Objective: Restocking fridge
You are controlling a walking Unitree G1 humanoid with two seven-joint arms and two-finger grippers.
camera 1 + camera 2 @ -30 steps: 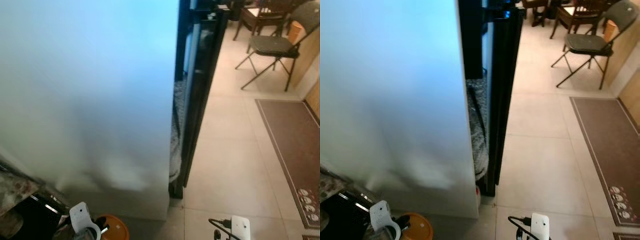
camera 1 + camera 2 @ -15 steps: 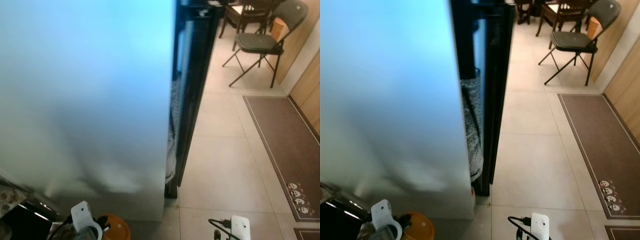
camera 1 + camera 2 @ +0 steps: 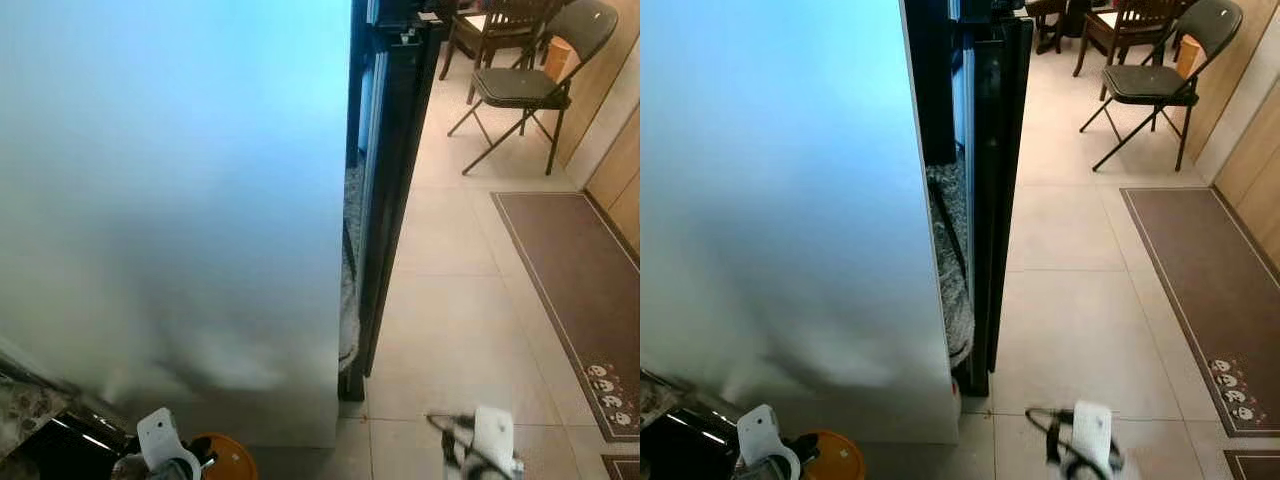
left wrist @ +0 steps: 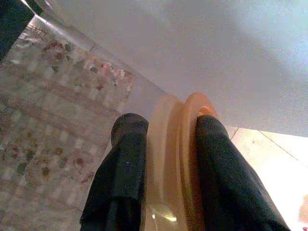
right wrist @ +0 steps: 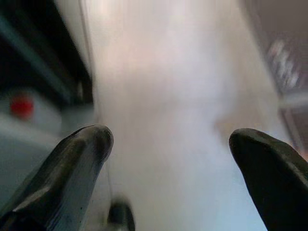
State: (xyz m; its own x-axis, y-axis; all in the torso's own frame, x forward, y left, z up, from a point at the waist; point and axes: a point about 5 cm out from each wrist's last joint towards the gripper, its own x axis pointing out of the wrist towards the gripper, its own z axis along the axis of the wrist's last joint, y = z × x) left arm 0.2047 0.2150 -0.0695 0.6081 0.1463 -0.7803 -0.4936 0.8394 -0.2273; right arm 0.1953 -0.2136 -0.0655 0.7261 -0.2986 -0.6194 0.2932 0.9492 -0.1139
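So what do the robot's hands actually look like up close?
Each gripper has two long, thick black fingers with rounded, matte tips, as on the left gripper and right gripper. From the head camera, each wrist carries a white housing, and a black cable loops beside the right one.

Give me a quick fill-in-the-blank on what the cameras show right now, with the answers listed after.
1. The left pincer is shut on an ______-coloured round object.
2. The right pincer has its fingers ______, with nothing between them.
3. The folding chair stands on the tiled floor beyond the brown ______.
4. The big white fridge side lies to the robot's ______.

Missing words: orange; open; rug; left
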